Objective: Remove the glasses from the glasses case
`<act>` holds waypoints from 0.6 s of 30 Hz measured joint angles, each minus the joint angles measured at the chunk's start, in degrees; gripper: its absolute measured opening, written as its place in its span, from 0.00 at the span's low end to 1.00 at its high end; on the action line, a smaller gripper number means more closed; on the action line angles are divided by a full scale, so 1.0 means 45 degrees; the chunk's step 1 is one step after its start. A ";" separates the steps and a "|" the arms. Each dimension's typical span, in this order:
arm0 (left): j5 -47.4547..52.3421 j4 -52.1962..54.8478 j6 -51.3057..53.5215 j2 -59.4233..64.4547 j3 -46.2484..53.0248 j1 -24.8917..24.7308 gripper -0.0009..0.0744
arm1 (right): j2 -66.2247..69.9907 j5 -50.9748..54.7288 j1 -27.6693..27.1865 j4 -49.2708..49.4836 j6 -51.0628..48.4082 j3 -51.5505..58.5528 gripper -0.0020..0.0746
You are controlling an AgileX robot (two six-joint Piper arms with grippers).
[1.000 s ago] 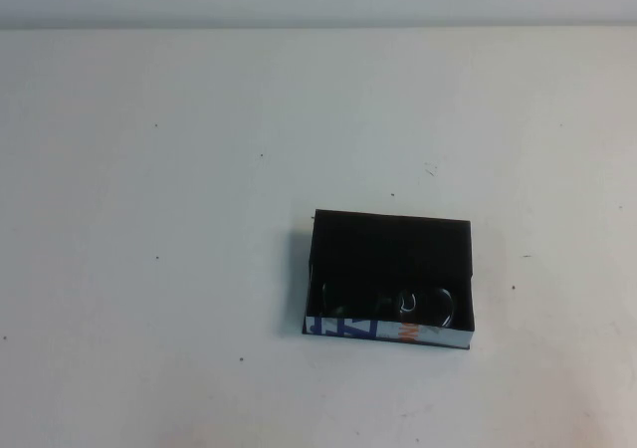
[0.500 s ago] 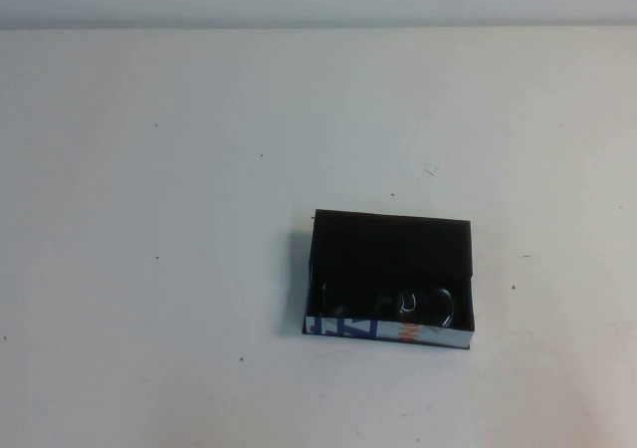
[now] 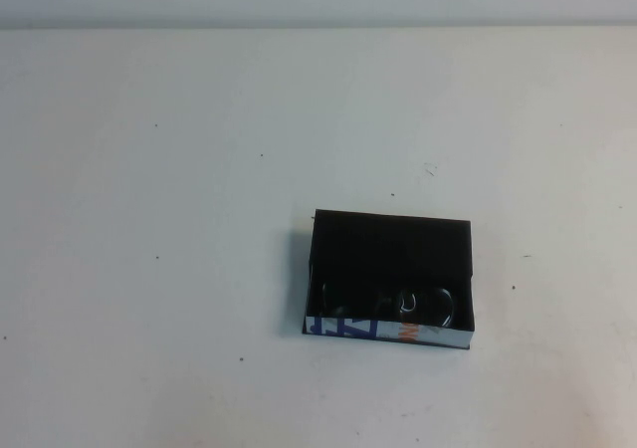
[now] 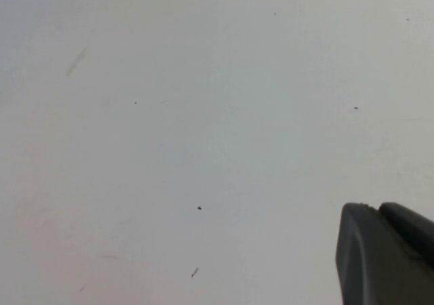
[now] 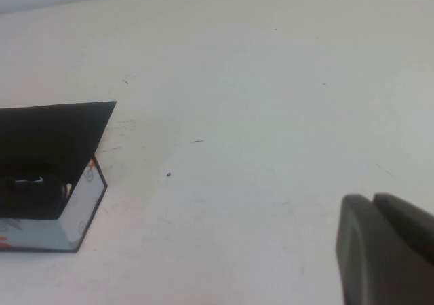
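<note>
White, lightly speckled table [image 3: 179, 269] fills nearly every view, ending at a pale strip of wall along the far edge. Nearest the robot, neither arm is seen from the high camera; each gripper appears only as a dark finger piece at the corner of its own wrist picture. The left gripper [image 4: 386, 254] is held over bare tabletop with nothing beneath or against it, and whether it is spread or closed cannot be told. The right gripper [image 5: 386, 247] is likewise shown only in part, well apart from the box, touching nothing; its opening cannot be told either. Farther out, right of the table's centre, the glasses case [image 3: 390, 281] lies open-topped, its white printed side wall turned toward the robot and its black interior behind it. The glasses [image 3: 398, 304] are lying inside, against that near white wall, with a lens glint faintly visible; they have not been lifted. The task is judged to be at its very start, with the approach not yet made. The right arm is judged the likelier one to act, since the case is seen from its wrist camera. A descent over the near wall would be called for, with the fingers parted widely enough to straddle the frame.
</note>
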 joint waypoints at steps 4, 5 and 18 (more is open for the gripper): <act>0.0000 0.0000 0.0000 0.0000 0.0000 0.0000 0.01 | 0.0000 0.0000 0.0000 0.0000 0.0000 0.0000 0.00; 0.0000 0.0000 0.0000 0.0000 0.0000 0.0000 0.01 | 0.0000 0.0000 0.0000 0.0000 0.0000 0.0000 0.00; 0.0000 0.0000 0.0000 0.0000 0.0000 0.0000 0.01 | 0.0000 0.0000 0.0000 0.1331 0.0000 0.0000 0.00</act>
